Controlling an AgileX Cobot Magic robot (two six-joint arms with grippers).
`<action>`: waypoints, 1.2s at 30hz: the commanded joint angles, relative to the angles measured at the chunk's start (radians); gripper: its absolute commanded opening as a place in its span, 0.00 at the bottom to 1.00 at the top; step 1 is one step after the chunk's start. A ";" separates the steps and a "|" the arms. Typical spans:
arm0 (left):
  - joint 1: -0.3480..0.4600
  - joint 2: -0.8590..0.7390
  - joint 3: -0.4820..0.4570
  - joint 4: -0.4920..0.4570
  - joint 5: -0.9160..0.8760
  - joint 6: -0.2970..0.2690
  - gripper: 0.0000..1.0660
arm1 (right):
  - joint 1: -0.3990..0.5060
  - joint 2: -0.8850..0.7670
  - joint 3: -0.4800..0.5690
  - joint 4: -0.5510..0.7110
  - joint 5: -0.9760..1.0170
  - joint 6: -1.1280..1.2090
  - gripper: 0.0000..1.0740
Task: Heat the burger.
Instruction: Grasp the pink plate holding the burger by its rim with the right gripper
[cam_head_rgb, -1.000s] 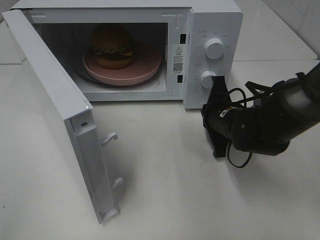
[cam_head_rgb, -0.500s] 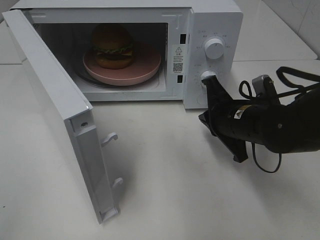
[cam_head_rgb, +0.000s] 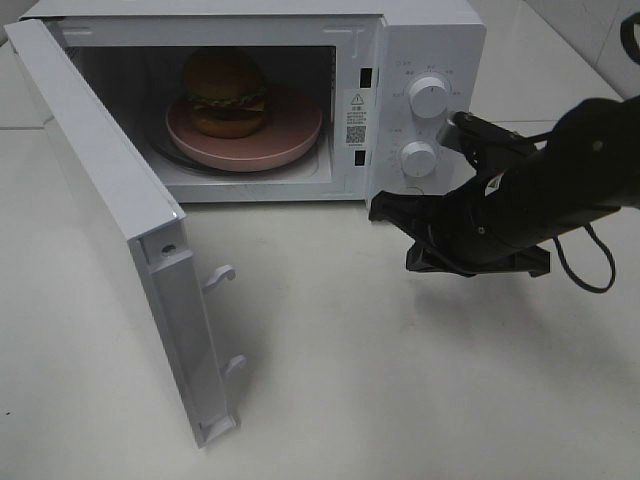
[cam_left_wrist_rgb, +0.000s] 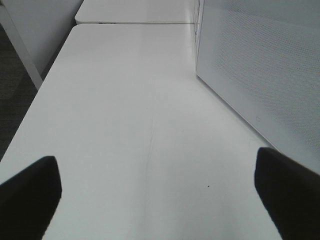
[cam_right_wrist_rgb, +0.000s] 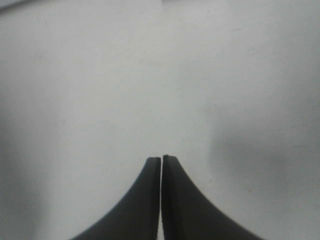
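Door (cam_head_rgb: 120, 230) of the microwave (cam_head_rgb: 440, 40) hangs wide open, left tool (cam_left_wrist_rgb: 156, 165) spread beside it. Right tool (cam_head_rgb: 380, 208), pressed together, hovers before the dials (cam_head_rgb: 418, 158). Burger (cam_head_rgb: 224, 92) sits inside on the pink plate (cam_head_rgb: 295, 140). 2 steps left, I'd say: shut door, set timer.

The right end effector (cam_head_rgb: 385, 208) hangs low over the worktop (cam_head_rgb: 400, 380), its tip near the microwave's (cam_head_rgb: 430, 40) lower front edge. Just above it is the lower knob (cam_head_rgb: 418, 157). Beyond it, inside the cavity, the burger (cam_head_rgb: 224, 92) rests on a pink plate (cam_head_rgb: 290, 135). The open door (cam_head_rgb: 110, 200) stands farther off.
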 joint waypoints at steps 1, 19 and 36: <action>0.005 -0.020 -0.003 -0.003 -0.009 0.001 0.96 | -0.006 -0.010 -0.061 -0.025 0.179 -0.182 0.04; 0.005 -0.020 -0.003 -0.003 -0.009 0.001 0.96 | -0.006 -0.010 -0.242 -0.087 0.608 -0.883 0.07; 0.005 -0.020 -0.003 -0.003 -0.009 0.001 0.96 | 0.005 -0.010 -0.297 -0.417 0.591 -1.489 0.27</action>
